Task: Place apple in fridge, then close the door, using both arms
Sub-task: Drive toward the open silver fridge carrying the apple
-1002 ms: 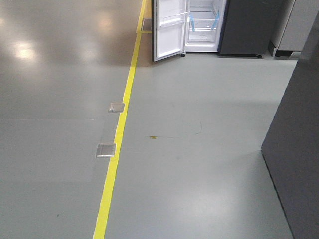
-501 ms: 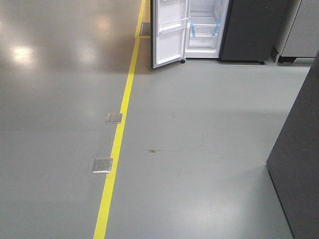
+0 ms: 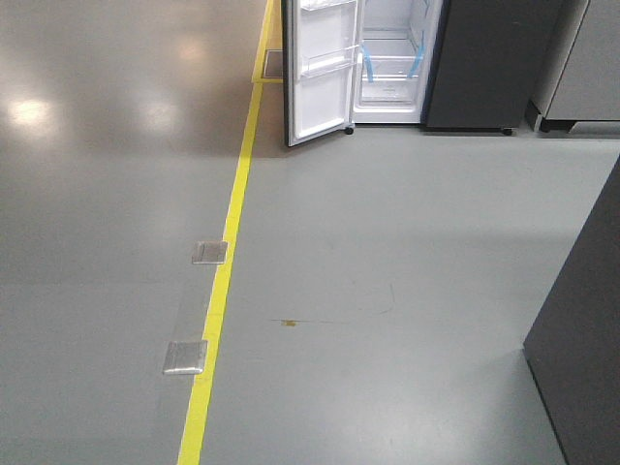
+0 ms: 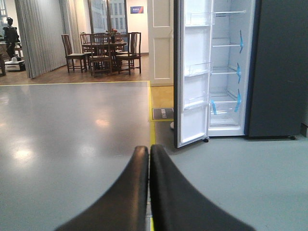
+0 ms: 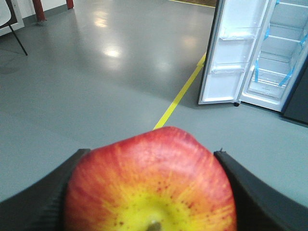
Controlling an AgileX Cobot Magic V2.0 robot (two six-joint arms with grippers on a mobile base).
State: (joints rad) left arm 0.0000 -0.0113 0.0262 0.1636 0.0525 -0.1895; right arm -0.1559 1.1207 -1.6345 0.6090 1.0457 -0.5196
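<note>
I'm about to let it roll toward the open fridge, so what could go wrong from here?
The apple is held only at its sides by the right gripper; a jolt could slip it. The open door juts out left of the fridge, so a wide approach might clip it. The dark panel close on the right narrows the path.

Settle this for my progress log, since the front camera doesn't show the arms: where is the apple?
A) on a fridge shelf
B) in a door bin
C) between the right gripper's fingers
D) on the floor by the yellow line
C: the right wrist view shows the apple clamped between the dark fingers of the right gripper, with the open fridge some way ahead.
</note>
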